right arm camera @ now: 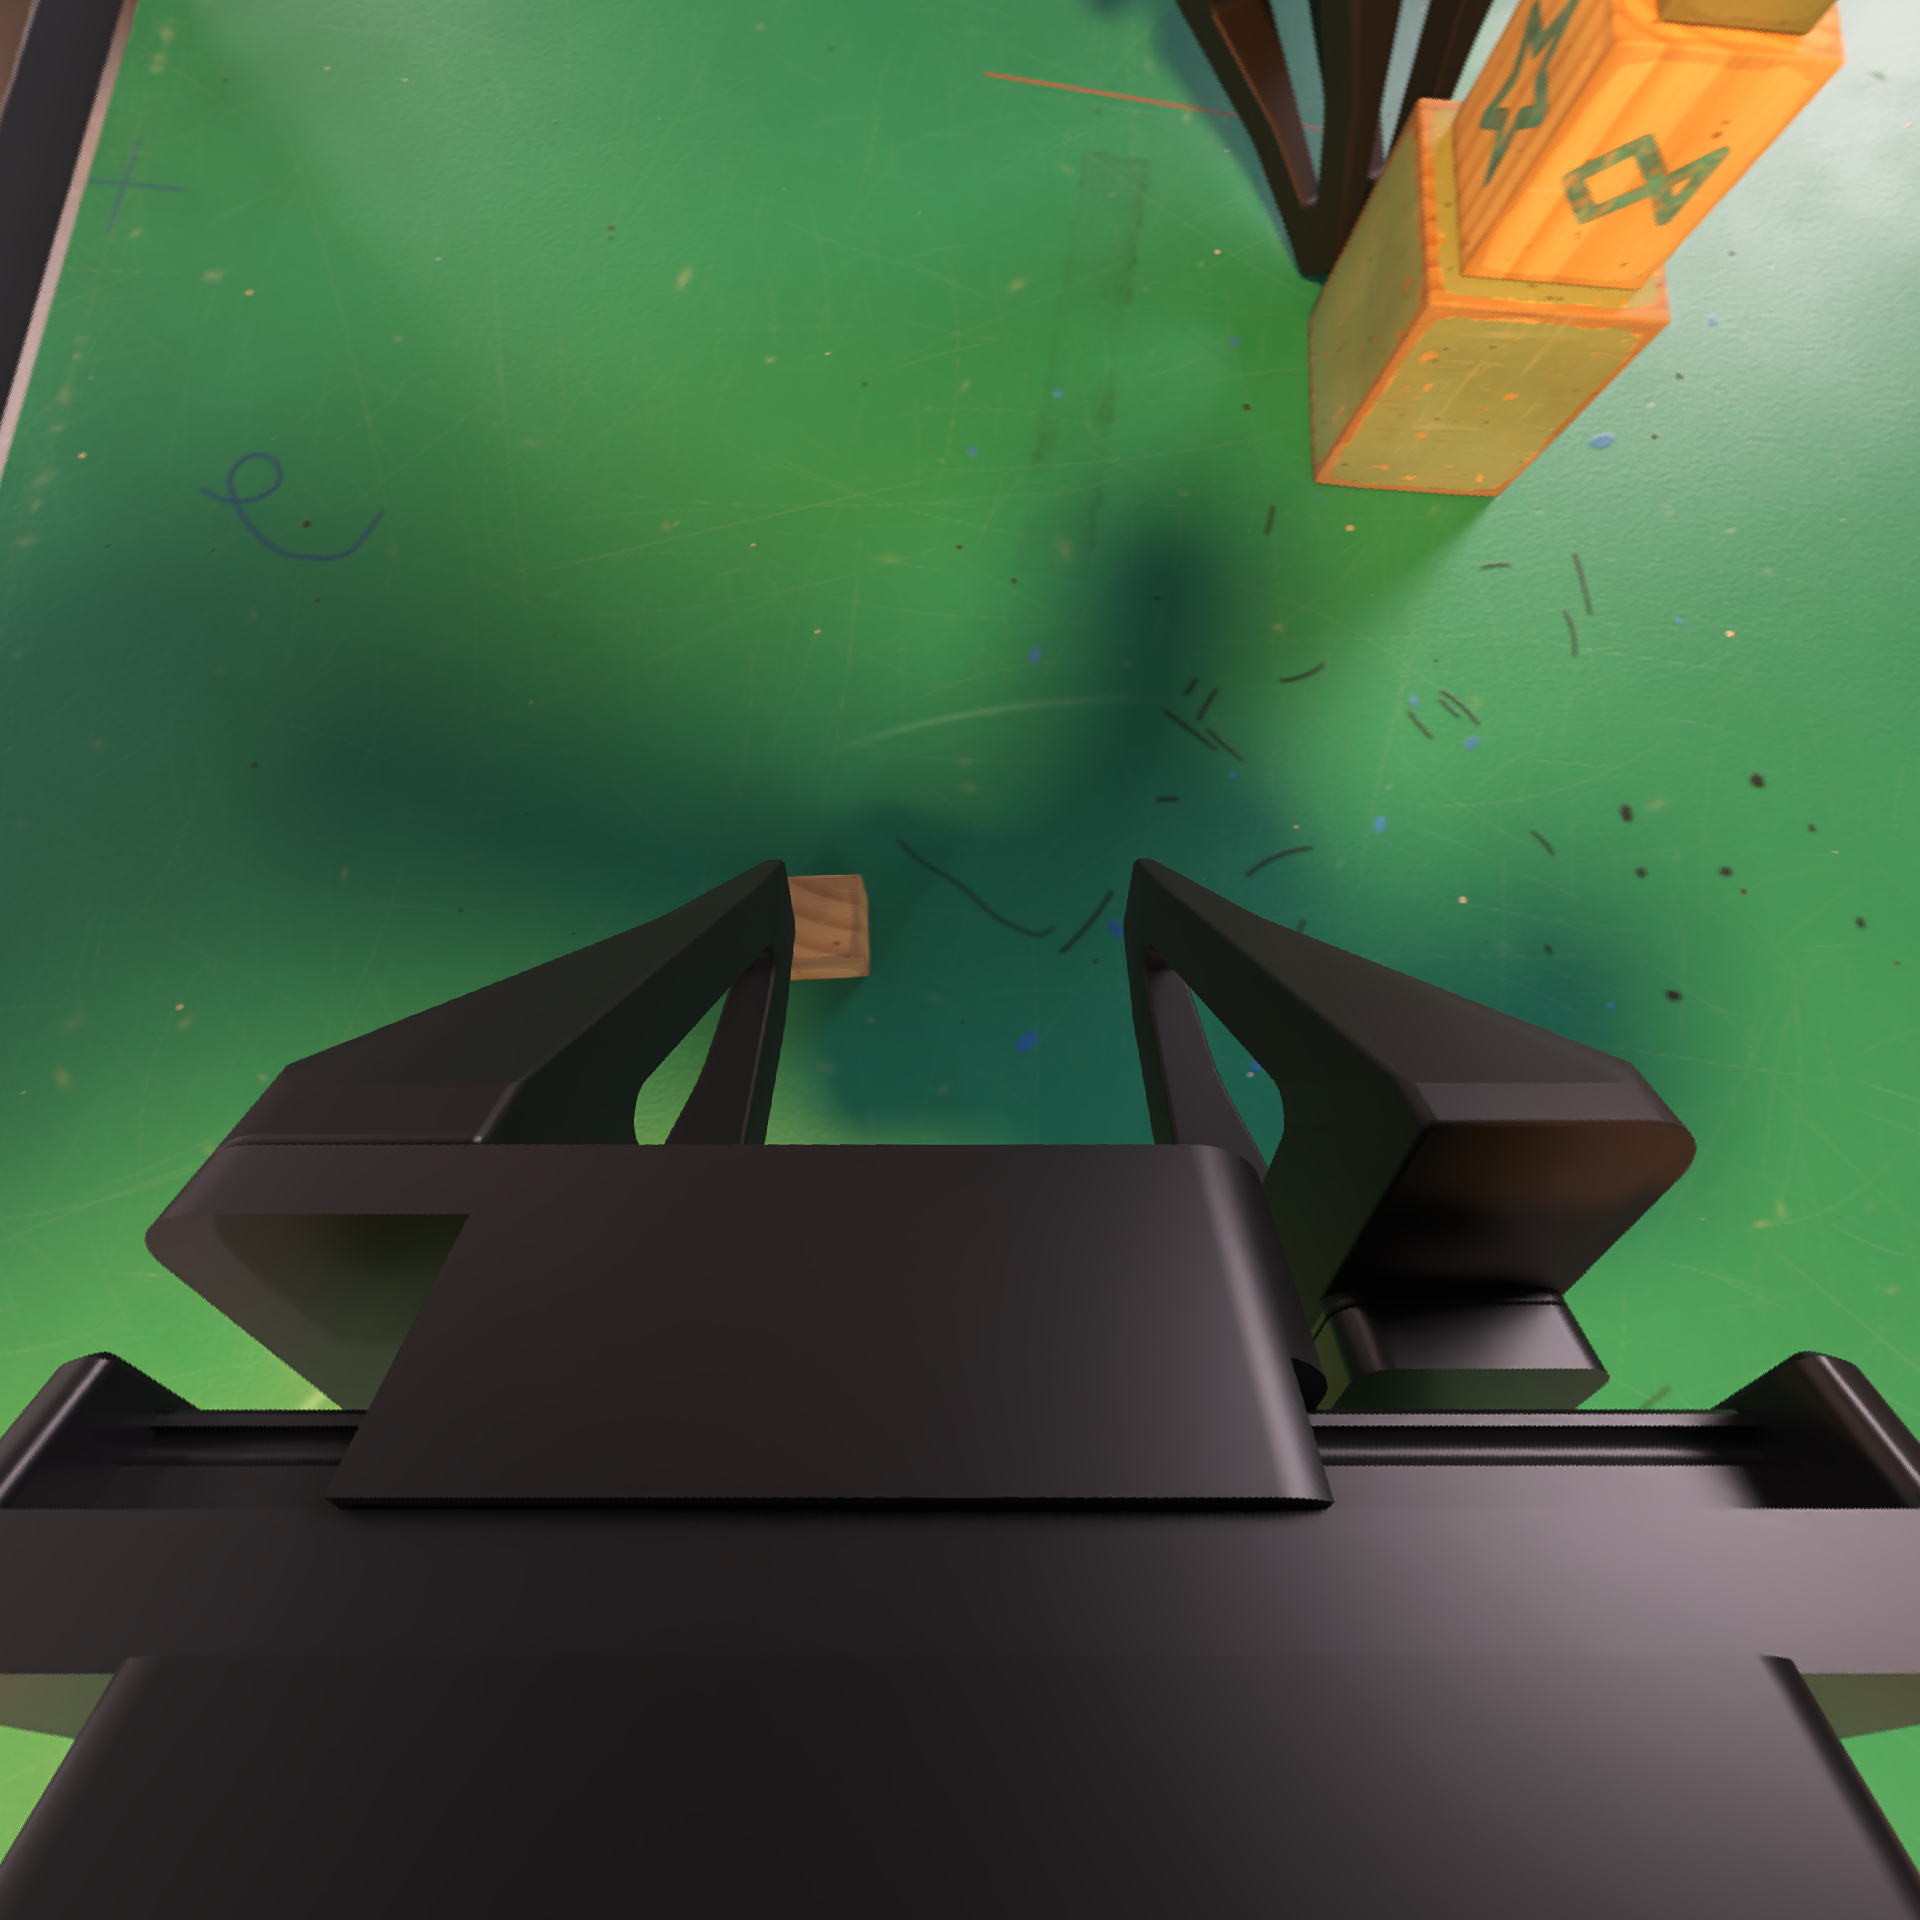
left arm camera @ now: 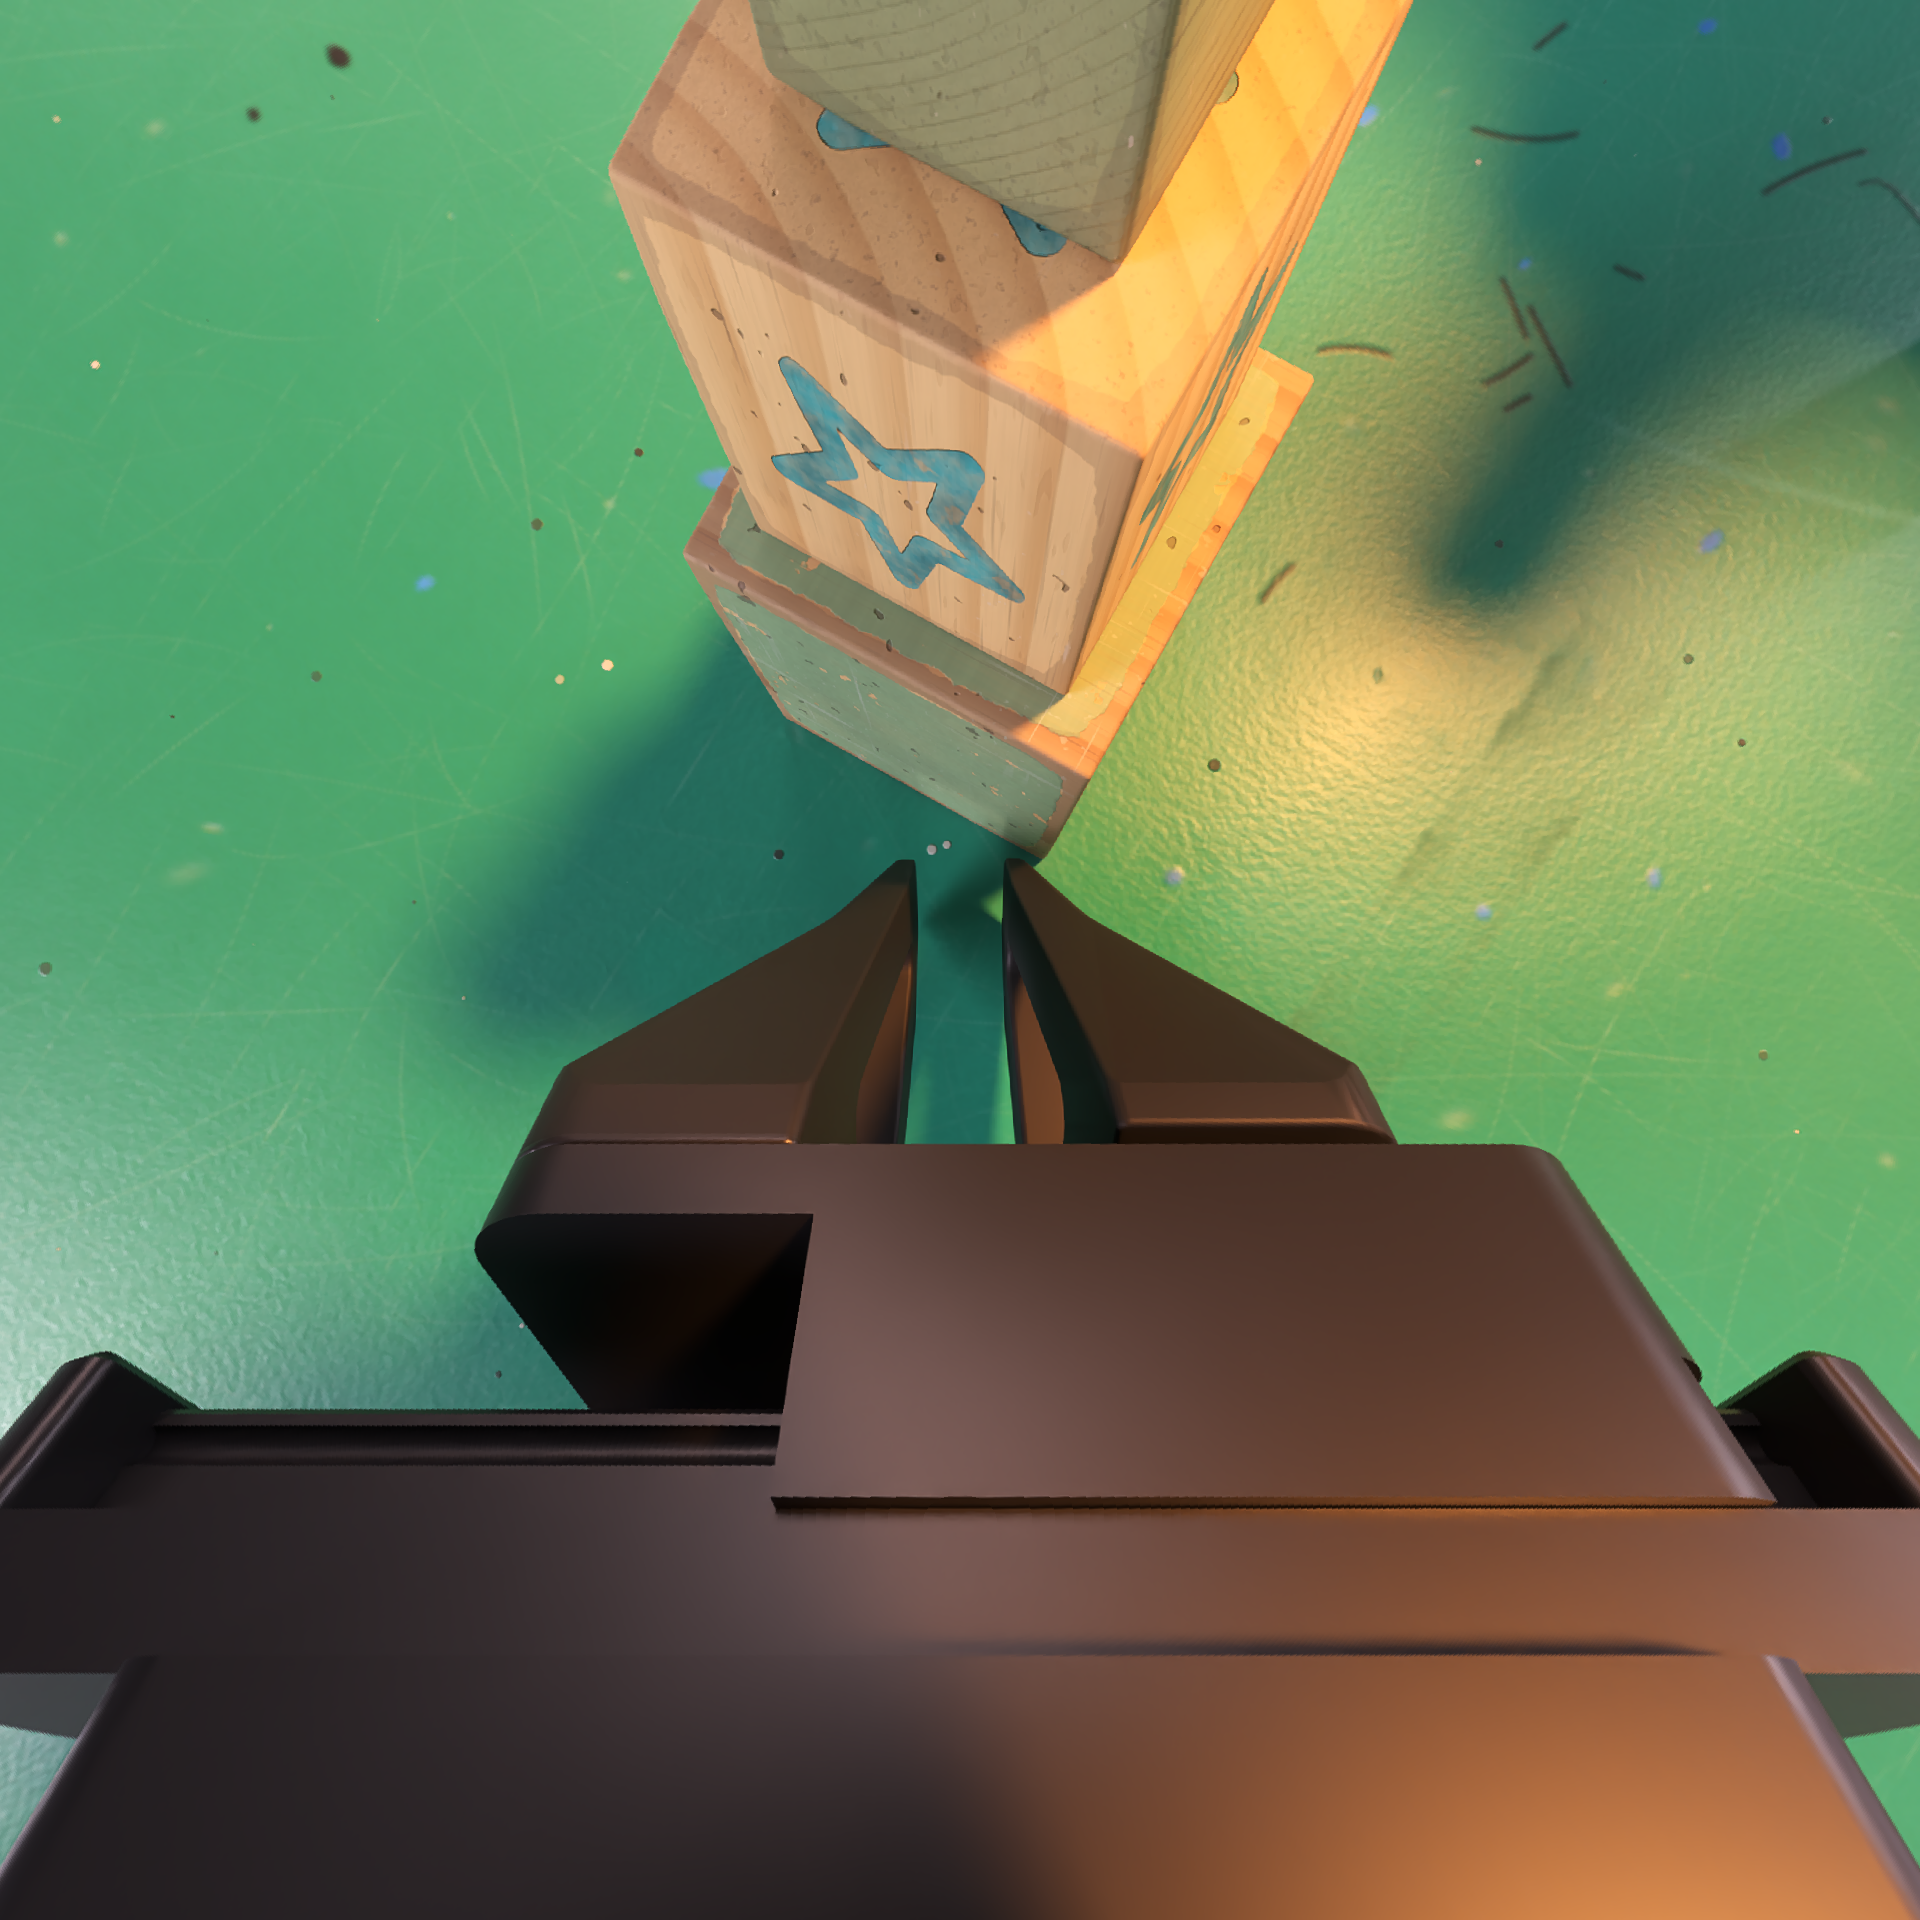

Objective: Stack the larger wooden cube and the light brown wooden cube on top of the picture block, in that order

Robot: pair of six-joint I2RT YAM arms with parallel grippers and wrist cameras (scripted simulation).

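Note:
In the left wrist view a stack of three blocks stands on the green mat. At the bottom is a block with worn teal faces (left arm camera: 894, 717), on it a wooden block with a blue star (left arm camera: 883, 416), and on top a plain pale wooden cube (left arm camera: 997, 104). My left gripper (left arm camera: 959, 868) is shut and empty, its tips near the stack's base. In the right wrist view a small light brown wooden cube (right arm camera: 831, 927) lies on the mat, touching or just beyond the inner side of the left finger of my open, empty right gripper (right arm camera: 956, 883). The stack (right arm camera: 1455, 384) stands at the top right.
The green mat (right arm camera: 623, 416) is scratched and speckled. Its dark raised edge (right arm camera: 31, 208) runs along the far left of the right wrist view. The left gripper's dark fingers (right arm camera: 1320, 156) stand just behind the stack in that view.

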